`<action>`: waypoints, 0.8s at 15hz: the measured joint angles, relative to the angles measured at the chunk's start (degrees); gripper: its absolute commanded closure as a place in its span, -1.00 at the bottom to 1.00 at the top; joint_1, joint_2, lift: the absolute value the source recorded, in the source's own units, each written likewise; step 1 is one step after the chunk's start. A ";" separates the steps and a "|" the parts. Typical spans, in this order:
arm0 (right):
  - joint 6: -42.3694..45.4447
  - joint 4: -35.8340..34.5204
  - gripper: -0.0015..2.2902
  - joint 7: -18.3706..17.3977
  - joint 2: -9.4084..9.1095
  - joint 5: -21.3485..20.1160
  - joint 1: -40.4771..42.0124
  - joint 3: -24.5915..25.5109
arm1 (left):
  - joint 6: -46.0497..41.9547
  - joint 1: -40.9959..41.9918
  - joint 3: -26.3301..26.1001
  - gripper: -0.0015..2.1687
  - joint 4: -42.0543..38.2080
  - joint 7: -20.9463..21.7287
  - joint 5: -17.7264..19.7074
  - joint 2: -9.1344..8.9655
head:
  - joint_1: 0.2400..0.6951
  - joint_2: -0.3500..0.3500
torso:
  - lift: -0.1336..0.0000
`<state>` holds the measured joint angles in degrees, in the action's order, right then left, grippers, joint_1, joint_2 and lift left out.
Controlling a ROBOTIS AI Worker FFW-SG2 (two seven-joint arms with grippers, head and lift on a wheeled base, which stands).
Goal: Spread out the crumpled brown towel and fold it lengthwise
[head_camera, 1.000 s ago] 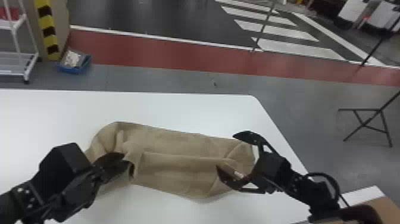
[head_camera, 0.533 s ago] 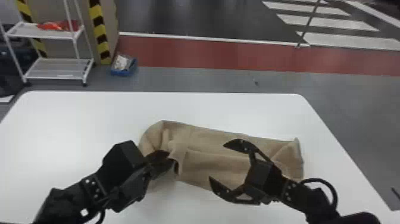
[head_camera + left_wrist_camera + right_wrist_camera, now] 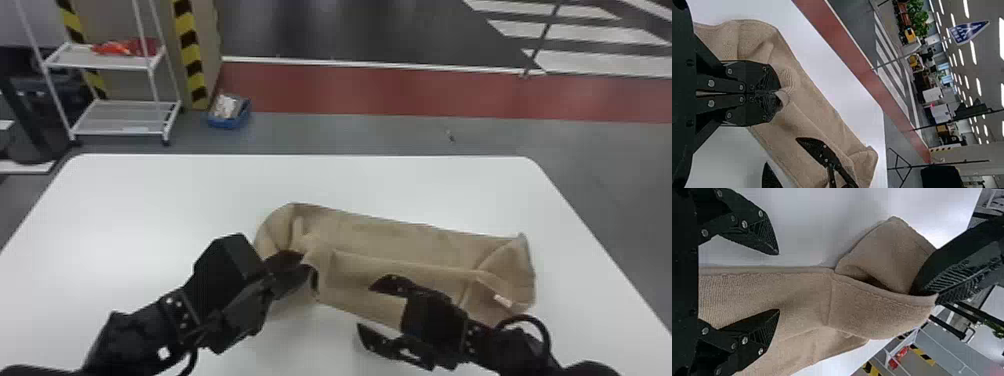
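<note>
My left gripper (image 3: 306,265) is shut on a fold of the brown towel (image 3: 395,240) near its left end, holding that part slightly raised. In the left wrist view the closed left gripper (image 3: 777,94) pinches a small peak of the towel (image 3: 809,105). Over the towel's near edge, right of the left gripper, my right gripper (image 3: 367,305) stands open. The right wrist view shows the right gripper (image 3: 778,282) with its fingers wide apart, the towel's edge (image 3: 789,269) running between them. The towel lies in a long, rumpled strip, its right end folded over.
The white table (image 3: 150,200) extends around the towel, with its far edge beyond it. On the floor behind are a white shelf rack (image 3: 125,117) at the left and a blue bin (image 3: 229,120).
The head view has swung left. My right gripper has moved left from the towel's right end toward the left gripper and is partly closing. The left gripper keeps its hold.
</note>
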<state>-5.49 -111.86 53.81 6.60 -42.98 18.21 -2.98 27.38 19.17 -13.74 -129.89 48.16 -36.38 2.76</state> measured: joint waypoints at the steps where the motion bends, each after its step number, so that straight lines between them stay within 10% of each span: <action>1: -0.16 0.47 -0.41 0.26 -0.01 -0.30 -0.29 -0.14 | -0.01 0.00 0.09 0.98 -0.01 -0.04 0.03 0.10 | 1.00 -0.29 | -0.86; 7: -2.41 1.73 -0.41 1.25 -0.01 -1.44 -1.65 -0.27 | -0.18 -0.01 0.54 0.98 0.15 -0.10 0.62 0.54 | 1.00 -0.31 | -0.86; 12: -3.45 1.93 0.22 2.09 -0.01 -1.80 -2.34 0.07 | -0.34 -0.12 0.88 0.98 0.34 -0.26 0.98 0.74 | 1.00 -0.32 | -0.86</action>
<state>-8.94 -109.93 55.90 6.59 -44.79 15.87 -2.91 27.04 19.04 -12.86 -129.55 47.90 -35.41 3.50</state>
